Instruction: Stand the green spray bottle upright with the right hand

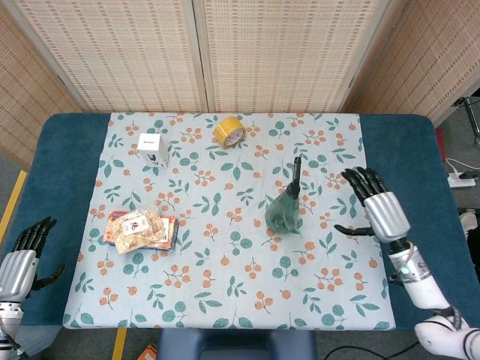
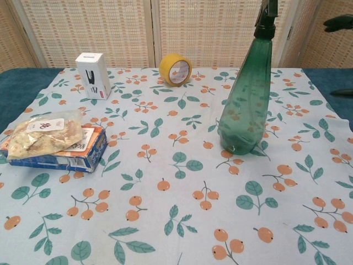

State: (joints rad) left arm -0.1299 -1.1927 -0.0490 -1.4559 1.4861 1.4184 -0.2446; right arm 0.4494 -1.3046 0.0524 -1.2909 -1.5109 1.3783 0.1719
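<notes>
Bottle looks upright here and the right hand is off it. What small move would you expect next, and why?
Probably draw the right hand further back toward rest. The green spray bottle stands upright on the tablecloth with nothing touching it, and the hand is open, apart from it, so the task seems done.

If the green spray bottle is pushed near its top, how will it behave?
The green spray bottle stands tall on a fairly small base, so it would probably tip rather than slide. It looks empty, hence likely light. Its smooth plastic may be slippery.
</notes>
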